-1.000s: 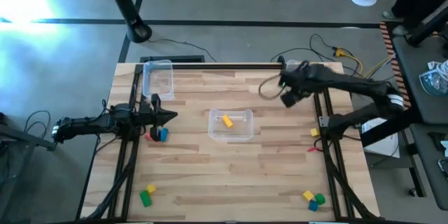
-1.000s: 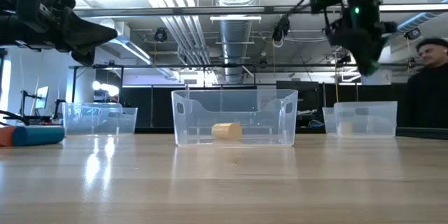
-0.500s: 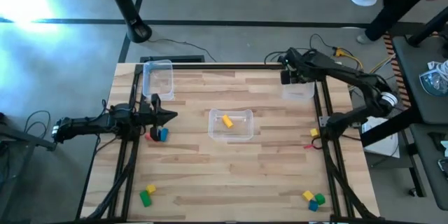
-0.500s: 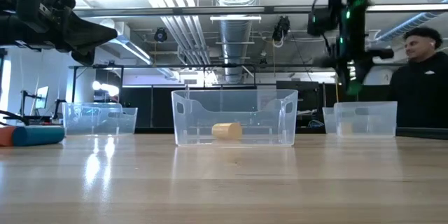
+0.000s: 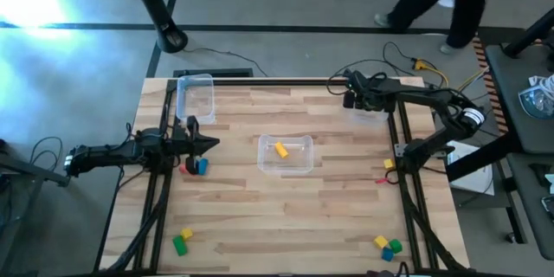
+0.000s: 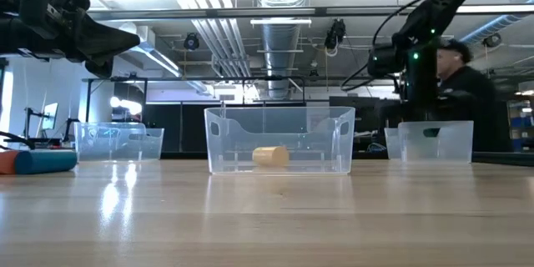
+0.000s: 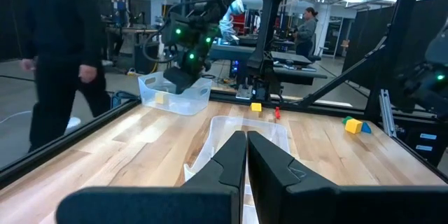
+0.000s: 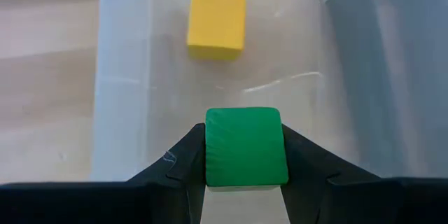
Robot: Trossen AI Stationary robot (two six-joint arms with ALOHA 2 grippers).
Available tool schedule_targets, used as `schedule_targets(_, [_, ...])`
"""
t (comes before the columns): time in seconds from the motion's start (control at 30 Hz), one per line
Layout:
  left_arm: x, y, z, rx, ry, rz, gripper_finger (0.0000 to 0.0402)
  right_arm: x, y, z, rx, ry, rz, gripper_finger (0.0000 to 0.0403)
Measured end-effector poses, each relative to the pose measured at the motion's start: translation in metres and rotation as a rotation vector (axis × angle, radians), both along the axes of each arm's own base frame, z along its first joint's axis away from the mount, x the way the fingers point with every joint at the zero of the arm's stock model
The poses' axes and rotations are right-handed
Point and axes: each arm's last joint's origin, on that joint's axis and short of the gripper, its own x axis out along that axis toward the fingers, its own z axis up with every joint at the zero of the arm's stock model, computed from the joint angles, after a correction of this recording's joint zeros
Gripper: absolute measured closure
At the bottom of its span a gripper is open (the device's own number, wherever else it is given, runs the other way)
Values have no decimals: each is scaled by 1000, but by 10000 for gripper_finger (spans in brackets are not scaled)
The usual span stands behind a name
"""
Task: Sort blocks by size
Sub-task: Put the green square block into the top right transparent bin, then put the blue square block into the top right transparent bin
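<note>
**Sorting in progress: right claw over far-right bin with green block**

The right claw [image 8: 245,171] is clenched on a green cube [image 8: 246,145], one finger on each side face. It hangs above the clear bin at the far right corner of the counter [image 5: 368,111]. Directly below and just ahead of the held cube, a yellow cube [image 8: 216,24] already lies on that bin's floor. The green cube is not yet released; judged from this, the deposit step is in hand.

Outward from the right claw, the centre bin [image 5: 286,155] holds one elongated yellow block [image 5: 281,149]. Further along, the left claw [image 5: 210,144] waits with its fingers pressed together and nothing between them, near the left edge of the counter [image 5: 260,216]. Just beside it lie a red and a blue block [image 5: 196,166].

Left to sort, as far as visible: the red and blue pair, a yellow and green pair [image 5: 181,241] at the near left, a cluster [image 5: 387,245] at the near right, and two small pieces [image 5: 388,170] by the right edge.
</note>
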Motion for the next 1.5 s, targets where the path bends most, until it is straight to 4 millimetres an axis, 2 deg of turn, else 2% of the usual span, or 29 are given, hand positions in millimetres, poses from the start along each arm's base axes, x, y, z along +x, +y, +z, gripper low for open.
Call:
schedule_targets(0.2, [0, 0, 0, 0, 1, 0, 401, -4, 0, -15, -7, -16, -45, 272])
schedule_targets(0.7, [0, 0, 0, 0, 1, 0, 401, -2, -4, -31, -19, 22, -14, 269])
schedule_targets(1.03, [0, 0, 0, 0, 0, 0, 401, -2, -5, -35, -11, 68, 31, 230])
schedule_targets(1.27, [0, 0, 0, 0, 0, 0, 401, -2, -1, -21, -92, 62, 31, 201])
schedule_targets(1.5, [0, 0, 0, 0, 1, 0, 401, 8, 13, 18, -273, 29, 97, 177])
